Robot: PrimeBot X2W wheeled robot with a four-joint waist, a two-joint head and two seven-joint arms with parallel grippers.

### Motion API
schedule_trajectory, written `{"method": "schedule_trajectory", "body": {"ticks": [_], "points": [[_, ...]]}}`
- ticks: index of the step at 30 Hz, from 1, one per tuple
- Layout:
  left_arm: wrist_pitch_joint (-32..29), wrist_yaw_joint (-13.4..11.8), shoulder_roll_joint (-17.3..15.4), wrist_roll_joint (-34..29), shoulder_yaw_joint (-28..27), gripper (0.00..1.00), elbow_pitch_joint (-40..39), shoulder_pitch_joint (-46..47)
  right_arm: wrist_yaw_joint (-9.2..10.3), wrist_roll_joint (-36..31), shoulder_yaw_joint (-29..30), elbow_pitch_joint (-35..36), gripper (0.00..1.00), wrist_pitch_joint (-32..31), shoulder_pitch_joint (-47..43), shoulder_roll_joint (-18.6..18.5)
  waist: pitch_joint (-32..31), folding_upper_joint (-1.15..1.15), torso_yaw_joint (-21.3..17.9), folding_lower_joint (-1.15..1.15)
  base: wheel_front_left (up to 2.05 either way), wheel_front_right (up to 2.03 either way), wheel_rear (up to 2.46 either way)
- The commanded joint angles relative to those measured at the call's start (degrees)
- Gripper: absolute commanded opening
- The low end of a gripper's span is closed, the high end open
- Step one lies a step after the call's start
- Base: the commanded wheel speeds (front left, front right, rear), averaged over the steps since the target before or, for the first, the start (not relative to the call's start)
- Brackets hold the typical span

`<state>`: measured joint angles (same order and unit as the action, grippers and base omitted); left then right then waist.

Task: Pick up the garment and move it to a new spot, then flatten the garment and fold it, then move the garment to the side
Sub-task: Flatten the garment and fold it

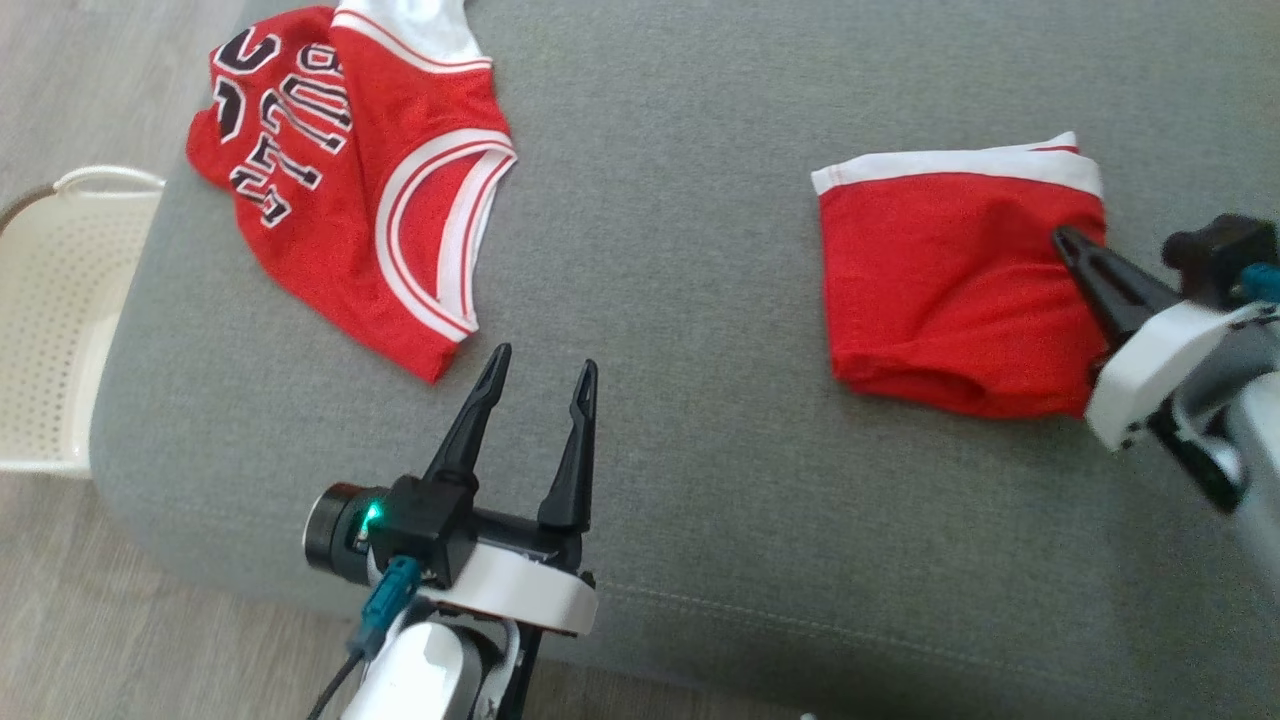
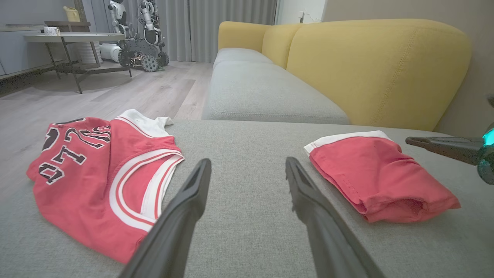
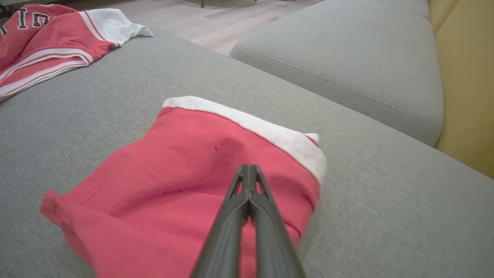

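Observation:
The garment [image 1: 340,190] is a red jersey with white striped trim and dark lettering, lying crumpled at the far left of the grey cushion [image 1: 680,230]; it also appears as the garment [image 2: 96,181] and the garment [image 3: 46,42]. My left gripper [image 1: 545,358] is open and empty, hovering just right of the jersey's near corner, as does the left gripper [image 2: 247,161]. A folded red cloth with a white band [image 1: 950,280] lies at the right. My right gripper [image 1: 1062,238] is shut, its tips hovering above that cloth's right edge [image 3: 247,168]; no cloth shows between them.
A white perforated basket [image 1: 50,300] stands on the wooden floor left of the cushion. A grey and yellow sofa [image 2: 378,65] runs behind. A table [image 2: 73,36] and another robot [image 2: 142,34] stand far off.

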<state>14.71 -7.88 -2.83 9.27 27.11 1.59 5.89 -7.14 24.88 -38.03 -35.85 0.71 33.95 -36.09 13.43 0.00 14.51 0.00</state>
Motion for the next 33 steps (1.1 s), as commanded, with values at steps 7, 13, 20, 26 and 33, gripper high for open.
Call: {"method": "schedule_trajectory", "body": {"ticks": [7, 13, 20, 26, 33], "points": [[0.29, -0.58, -0.05, 0.98, -0.68, 1.0, -1.88, 2.23, -0.35, -2.43, -1.28, 0.12, 0.0, 1.2, -5.68, 7.66, 0.65, 0.0, 2.16, 0.0, 0.0, 0.0, 0.0], [0.29, -0.7, -0.05, 0.55, -1.02, 1.0, -1.3, 1.6, -0.35, -0.54, -4.97, 0.72, 0.0, -1.91, -10.31, 12.09, -0.99, 0.0, 2.67, 0.0, 0.0, 0.0, 0.0], [0.29, -0.86, -0.05, -0.12, -2.2, 1.0, -1.54, -0.22, -0.35, 2.0, -3.92, 8.34, 0.0, -3.26, -15.27, 14.69, -4.04, 0.0, 0.55, 0.0, 0.0, 0.0, 0.0], [0.29, -1.55, -0.05, 0.04, -5.31, 1.0, -3.67, -2.99, -0.35, -2.52, 8.63, 14.47, 1.0, 7.76, -19.47, 19.02, -8.04, 0.0, -3.85, 0.0, 0.0, 0.0, 0.0], [0.29, -1.66, -0.05, -1.57, -10.15, 1.0, -5.88, -7.01, -0.35, -8.12, 18.78, 16.53, 1.0, 14.11, -22.78, 22.7, -11.43, 0.0, -8.74, 0.0, 0.0, 0.0, 0.0]]}}
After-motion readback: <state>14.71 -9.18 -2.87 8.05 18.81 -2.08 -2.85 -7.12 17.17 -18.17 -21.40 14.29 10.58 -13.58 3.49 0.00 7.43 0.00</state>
